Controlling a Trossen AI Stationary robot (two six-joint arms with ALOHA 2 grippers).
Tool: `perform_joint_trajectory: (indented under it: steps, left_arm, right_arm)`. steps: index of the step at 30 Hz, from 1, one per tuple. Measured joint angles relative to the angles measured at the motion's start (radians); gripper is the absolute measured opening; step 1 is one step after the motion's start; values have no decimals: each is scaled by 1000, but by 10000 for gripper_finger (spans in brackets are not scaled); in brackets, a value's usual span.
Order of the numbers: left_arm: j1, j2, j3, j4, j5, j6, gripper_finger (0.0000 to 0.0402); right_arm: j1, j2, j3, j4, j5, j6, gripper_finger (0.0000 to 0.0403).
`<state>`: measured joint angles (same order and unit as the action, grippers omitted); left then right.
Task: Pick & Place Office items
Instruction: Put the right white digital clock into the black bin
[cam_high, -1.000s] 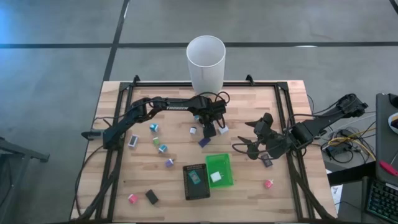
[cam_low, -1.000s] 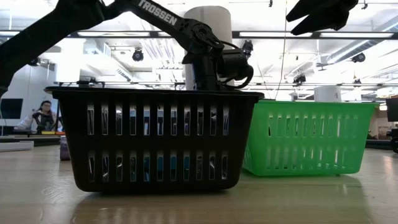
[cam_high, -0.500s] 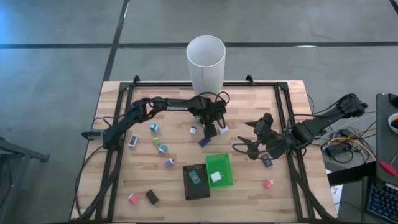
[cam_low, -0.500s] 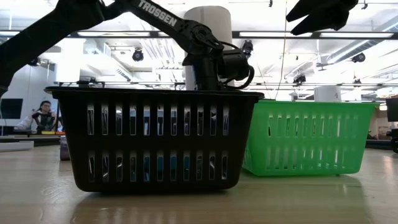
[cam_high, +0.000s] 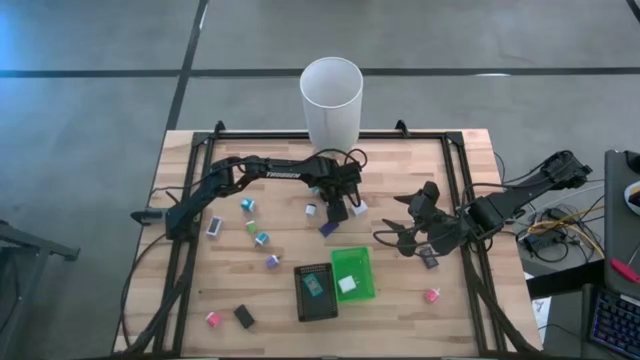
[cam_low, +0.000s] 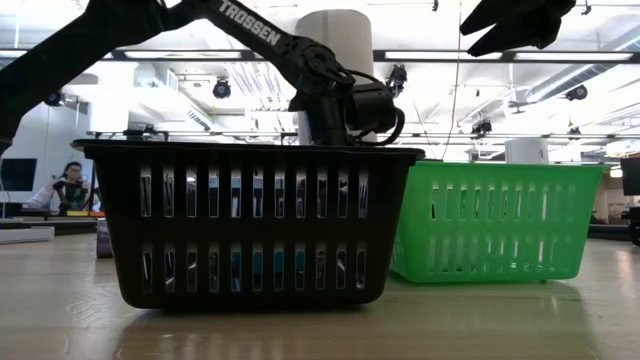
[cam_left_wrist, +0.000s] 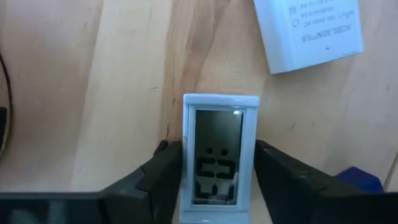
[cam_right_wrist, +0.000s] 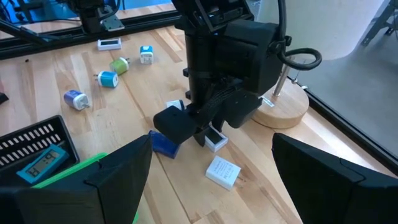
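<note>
My left gripper (cam_high: 337, 208) points down at mid-table, shut on a small light-blue desk clock (cam_left_wrist: 220, 155) that lies flat on the wood. A white adapter block (cam_left_wrist: 308, 31) and a blue item (cam_high: 328, 228) lie close by. In the low view the trays hide the gripper's fingers and the clock. Off to the table's right, my right gripper (cam_high: 392, 222) hangs open above the wood with nothing between its fingers. My left gripper has the clock's two long sides (cam_left_wrist: 186, 162) between its two fingers (cam_left_wrist: 163, 167), coming from above and pointing down. The fingers lie across the clock at its near half. The clock lies flat on the table, face up.
A black tray (cam_high: 300, 295) with a teal clock in it and a green tray (cam_high: 370, 275) with a white block stand at front centre. A tall white cylinder (cam_high: 331, 100) stands at the far edge. Several small items (cam_high: 251, 227) are scattered left; a pink one (cam_high: 431, 295) lies front right.
</note>
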<state>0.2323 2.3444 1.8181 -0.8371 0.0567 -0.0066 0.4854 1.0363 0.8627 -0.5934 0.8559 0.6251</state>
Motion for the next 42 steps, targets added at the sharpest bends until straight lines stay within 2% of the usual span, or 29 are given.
perform_joint_trajectory:
  steps: [4, 24, 39, 42]
  left_arm:
    - [-1, 0, -1, 0, 1, 13, 143]
    - [-10, -15, -5, 3, -46, 75, 144]
    - [-98, -257, -14, 34, -94, 93, 144]
    - [-138, -314, -46, 73, -142, 92, 144]
  right_arm:
    - [0, 0, 0, 0, 2, 0, 325]
    - [0, 0, 0, 0, 9, -8, 325]
    - [0, 0, 0, -3, 11, -8, 325]
    - [0, 0, 0, -3, 11, -8, 325]
